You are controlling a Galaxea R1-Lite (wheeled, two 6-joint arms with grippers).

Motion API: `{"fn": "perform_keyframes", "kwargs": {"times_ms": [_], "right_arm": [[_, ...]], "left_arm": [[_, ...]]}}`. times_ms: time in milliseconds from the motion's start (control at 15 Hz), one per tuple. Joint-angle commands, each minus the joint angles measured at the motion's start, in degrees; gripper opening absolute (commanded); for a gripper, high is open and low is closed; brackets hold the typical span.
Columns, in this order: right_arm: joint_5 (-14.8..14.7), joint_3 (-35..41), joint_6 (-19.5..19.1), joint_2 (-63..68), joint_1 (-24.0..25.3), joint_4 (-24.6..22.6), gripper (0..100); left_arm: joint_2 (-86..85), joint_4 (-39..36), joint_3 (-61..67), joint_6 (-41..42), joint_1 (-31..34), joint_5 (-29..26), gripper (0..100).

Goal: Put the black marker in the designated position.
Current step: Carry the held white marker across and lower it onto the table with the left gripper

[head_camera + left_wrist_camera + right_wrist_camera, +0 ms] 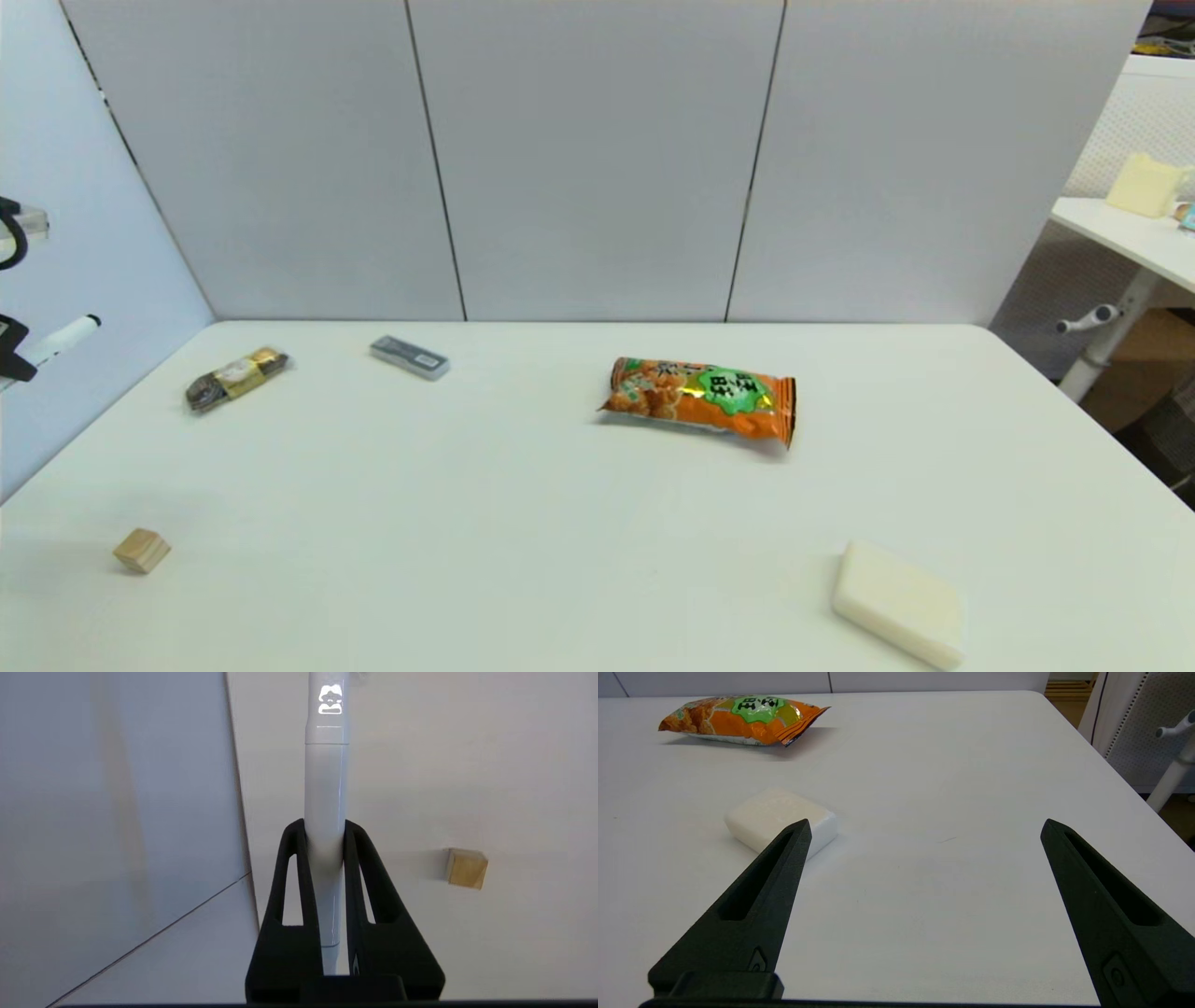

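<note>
The black marker point(61, 338), a slim white barrel with a small black tip, hangs in the air at the far left, off the table's left edge. My left gripper point(13, 360) is shut on it. In the left wrist view the marker point(325, 779) runs straight out between the two black fingers point(292, 858), and the left gripper point(325, 828) clamps its barrel high above the table. The designated position has no mark of its own on the white tabletop point(523, 523). My right gripper point(924, 828) stands open low over the table's right part, holding nothing.
A wooden cube point(142, 550) point(466, 868) sits front left. A gold-wrapped snack bar point(236, 377) and a flat grey case point(409, 357) lie at the back left. An orange snack bag point(700, 397) point(742, 714) lies mid-back. A white block point(898, 605) point(780, 816) rests front right.
</note>
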Motion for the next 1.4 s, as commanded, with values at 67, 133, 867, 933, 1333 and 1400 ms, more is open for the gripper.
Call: {"fn": "perform_keyframes", "kwargs": {"times_ms": [67, 133, 867, 933, 1333, 1400], "right_arm": [[0.0, 0.0, 0.0, 0.1, 0.0, 0.0, 100], [0.0, 0.0, 0.0, 0.1, 0.0, 0.0, 100], [0.0, 0.0, 0.0, 0.1, 0.0, 0.0, 100], [0.0, 0.0, 0.0, 0.1, 0.0, 0.0, 100], [0.0, 0.0, 0.0, 0.1, 0.0, 0.0, 100], [0.0, 0.0, 0.0, 0.1, 0.0, 0.0, 100]], "left_arm": [[-3.7, -0.5, 10.9, 2.3, 3.2, -3.3, 0], [-4.0, -3.0, 14.2, 2.5, 3.1, -3.2, 0], [-9.9, -27.7, 43.5, -0.5, 3.2, -2.3, 0], [-10.1, -27.9, 44.5, -1.9, 3.2, -2.4, 0], [-9.3, -28.7, 45.7, -4.5, 3.2, -2.2, 0], [-8.6, -30.5, 45.8, -4.5, 3.1, -2.2, 0]]}}
